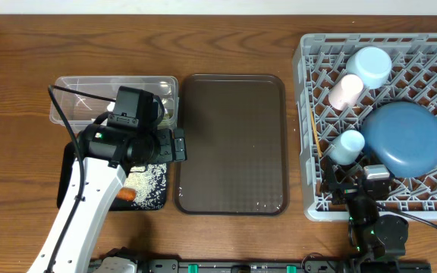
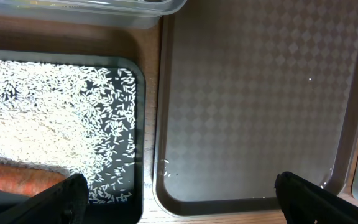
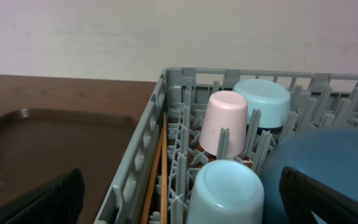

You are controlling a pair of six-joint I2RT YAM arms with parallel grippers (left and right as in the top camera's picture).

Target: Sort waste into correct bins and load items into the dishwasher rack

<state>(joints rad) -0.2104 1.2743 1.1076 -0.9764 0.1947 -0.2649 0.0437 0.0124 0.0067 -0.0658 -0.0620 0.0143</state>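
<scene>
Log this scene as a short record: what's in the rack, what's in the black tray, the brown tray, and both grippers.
dishwasher rack: blue bowl, pink cup, light-blue cup, pale-blue bowl, chopsticks
black tray: rice, carrot
brown serving tray: a few stray grains
left gripper: open, above where the trays meet
right gripper: open, at the rack's near edge

Loose white rice grains (image 2: 42, 118) lie scattered across the shallow black tray (image 2: 138, 124), with an orange carrot (image 2: 17, 177) at its lower left edge. Just beside it, across a strip of wooden worktop (image 2: 151, 93), sits the brown serving tray (image 2: 253, 93), a few grains at its near corner. The clear tub (image 2: 104, 11) edges the top. The left claw (image 2: 179, 193) hangs spread wide, its dark fingers (image 2: 61, 199) at the bottom corners.
</scene>
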